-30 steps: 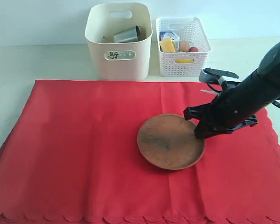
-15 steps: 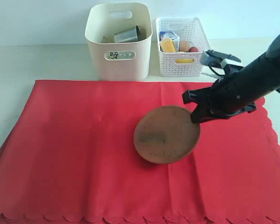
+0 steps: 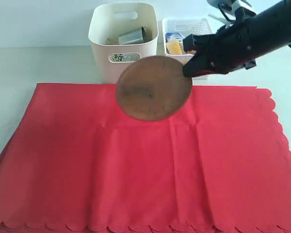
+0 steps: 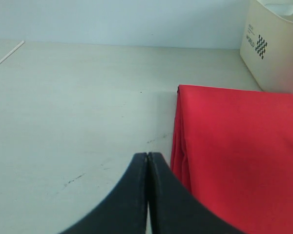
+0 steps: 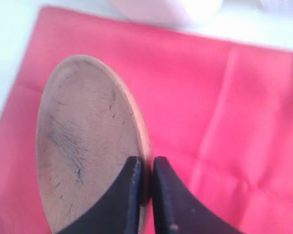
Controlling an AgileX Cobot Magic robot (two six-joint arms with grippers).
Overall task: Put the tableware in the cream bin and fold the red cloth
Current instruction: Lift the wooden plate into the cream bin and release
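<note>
Where the right gripper [image 3: 186, 74] meets the plate [image 3: 153, 88], its two fingers are clamped on the rim. In the right wrist view the gripper [image 5: 145, 163] has one black finger on each side of the edge of the plate [image 5: 83, 141]. In the exterior view the plate hangs in the air, reaching from the gripper toward 8 o'clock. It is tilted steeply, with its worn brown face turned to the camera. It covers the lower front of the bin [image 3: 99, 34] and the far edge of the cloth [image 3: 136, 160].

The bin stands at the plate's 11 o'clock, off the cloth, with the cup [image 3: 132, 35] lying inside it. At the plate's 1 o'clock the basket [image 3: 173, 23] sits just beside the bin, partly hidden by the right arm. A yellow cheese [image 3: 173, 47] shows inside it. The cloth lies flat on the table [image 3: 39, 63], creased, with nothing else resting on it, and fills the near half of the view.

The left gripper [image 4: 147, 155] shows only in its own wrist view. Its jaws are pressed together with nothing between them, over the bare table [image 4: 63, 97], near a corner of the cloth [image 4: 234, 146]. The bin [image 4: 276, 48] stands beyond that corner.
</note>
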